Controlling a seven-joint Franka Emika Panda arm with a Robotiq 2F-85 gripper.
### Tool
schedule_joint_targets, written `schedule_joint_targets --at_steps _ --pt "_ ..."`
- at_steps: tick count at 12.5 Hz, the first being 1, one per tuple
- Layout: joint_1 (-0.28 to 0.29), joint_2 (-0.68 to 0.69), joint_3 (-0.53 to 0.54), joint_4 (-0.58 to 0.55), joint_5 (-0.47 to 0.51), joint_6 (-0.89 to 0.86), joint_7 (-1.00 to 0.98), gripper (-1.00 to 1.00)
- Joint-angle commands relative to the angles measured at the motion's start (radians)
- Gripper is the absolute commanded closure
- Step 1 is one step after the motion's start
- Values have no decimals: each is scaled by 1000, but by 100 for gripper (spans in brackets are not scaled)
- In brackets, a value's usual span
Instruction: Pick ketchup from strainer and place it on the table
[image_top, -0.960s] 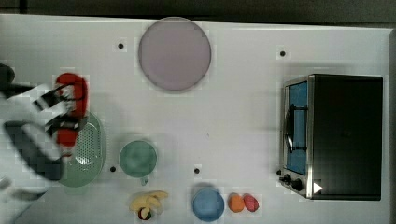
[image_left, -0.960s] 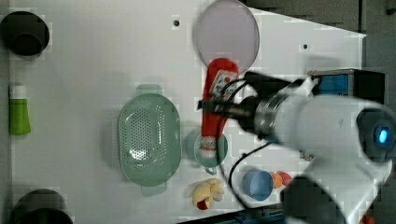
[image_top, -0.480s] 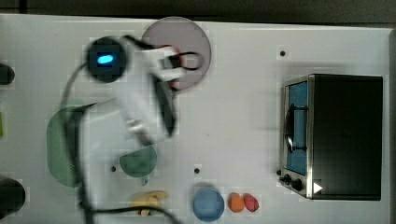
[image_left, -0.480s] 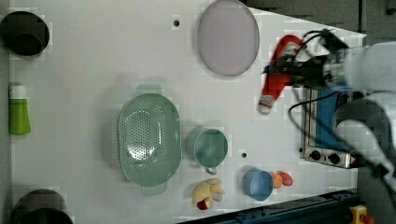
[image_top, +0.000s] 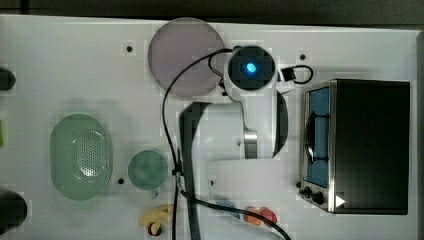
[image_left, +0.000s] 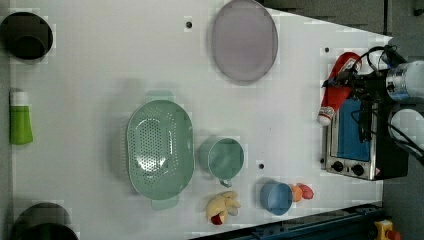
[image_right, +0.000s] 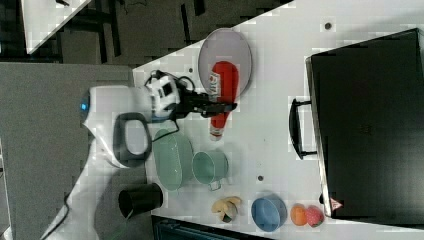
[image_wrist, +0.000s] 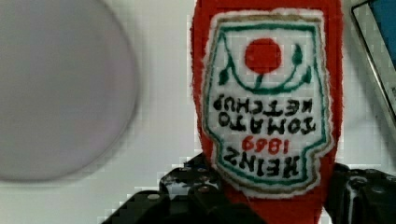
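Note:
My gripper (image_left: 347, 83) is shut on the ketchup (image_left: 338, 90), a red bottle with a white label and a white cap, gripped across its body. In the left view it hangs over the white table (image_left: 100, 75), between the lilac plate (image_left: 244, 40) and the toaster oven (image_left: 361, 145). The right view shows the ketchup (image_right: 223, 85) in front of the plate, with the gripper (image_right: 222, 106) across it. In the wrist view the label (image_wrist: 266, 102) faces the camera and a dark finger (image_wrist: 187, 198) sits on either side. The pale green strainer (image_left: 160, 147) holds nothing. In the top view my arm covers the bottle.
A green cup (image_left: 225, 159) stands beside the strainer. Near the table's front edge are a blue bowl (image_left: 276, 197), small round fruits (image_left: 301, 191) and a banana toy (image_left: 222, 207). A green bottle (image_left: 20, 125) and dark cups (image_left: 27, 36) line the left view's left.
The arm has carried the ketchup away from the strainer, past the plate, to a spot beside the toaster oven. The strainer is left with nothing in it.

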Motion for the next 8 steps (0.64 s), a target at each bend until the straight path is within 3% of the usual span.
schedule_joint_targets --at_steps 1,4,8 --pt "36 -50 38 -119 13 119 -100 -21" --pt "21 -41 33 -229 13 177 -99 -21" --pt "16 18 26 -285 13 202 -98 -21"
